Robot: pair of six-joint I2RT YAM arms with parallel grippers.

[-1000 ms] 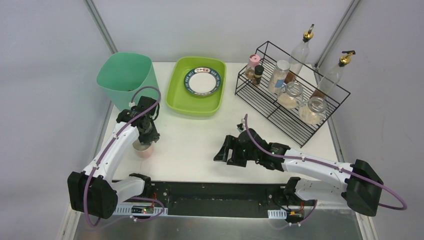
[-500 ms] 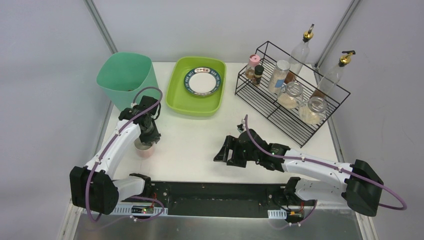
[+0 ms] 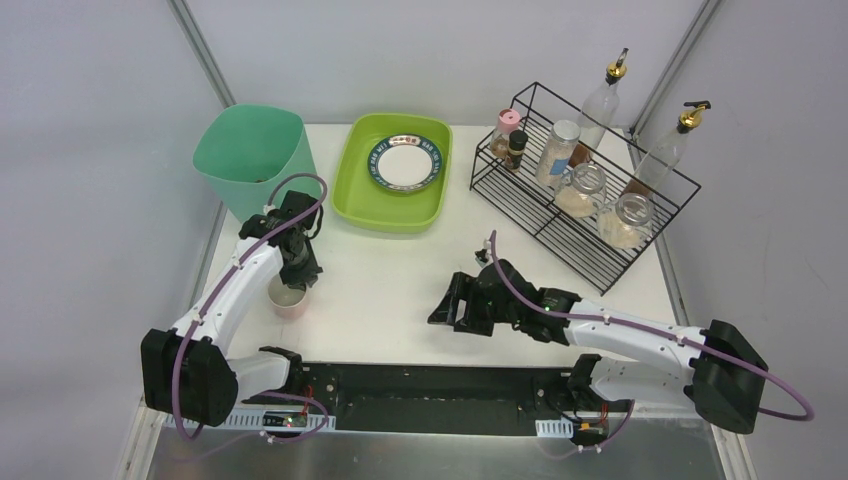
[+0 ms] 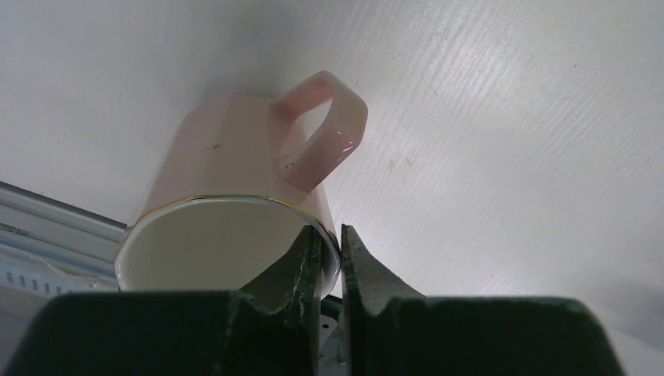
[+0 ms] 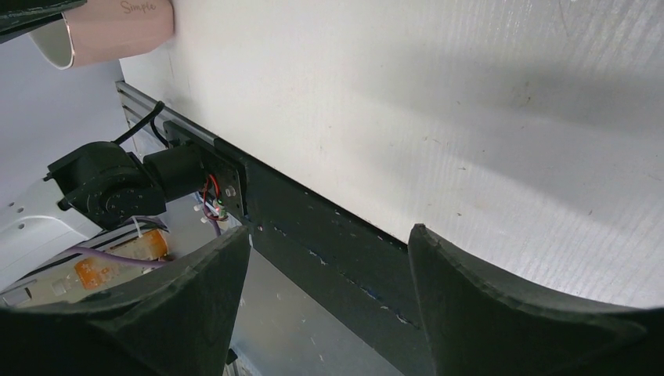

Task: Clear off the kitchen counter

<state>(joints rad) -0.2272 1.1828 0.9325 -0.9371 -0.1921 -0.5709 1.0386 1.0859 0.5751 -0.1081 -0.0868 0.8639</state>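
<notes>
At the near-left part of the kitchen counter (image 3: 390,280), the left gripper (image 4: 330,244) is clamped on the wall of a pink mug (image 4: 227,157). One finger sits inside the cream-coloured interior and the other outside, with the gilt rim pinched between them. The grip falls just beside the handle, which juts out on the side facing the wrist camera. A rim pinch makes sense here, since the mug's body looks too broad for these narrow jaws to span. The mug stands upright and appears to rest on the white surface, close to the black front rail; I cannot tell whether its base is off the counter.

The left arm reaches forward from its base along the left edge. Its wrist is bent steeply down, so the fingers point almost straight into the mug.

The right gripper (image 3: 447,300) has its jaws apart with nothing between them. It hovers low over bare counter, well apart from the mug, on an arm stretched leftward from its base.

Beyond the mug, a lime-green tub (image 3: 345,190) already holds a plate (image 3: 405,163), so it is probably the mug's destination. A teal bin (image 3: 250,150) stands at the far left and a wire rack (image 3: 560,225) of bottles and jars at the right.
</notes>
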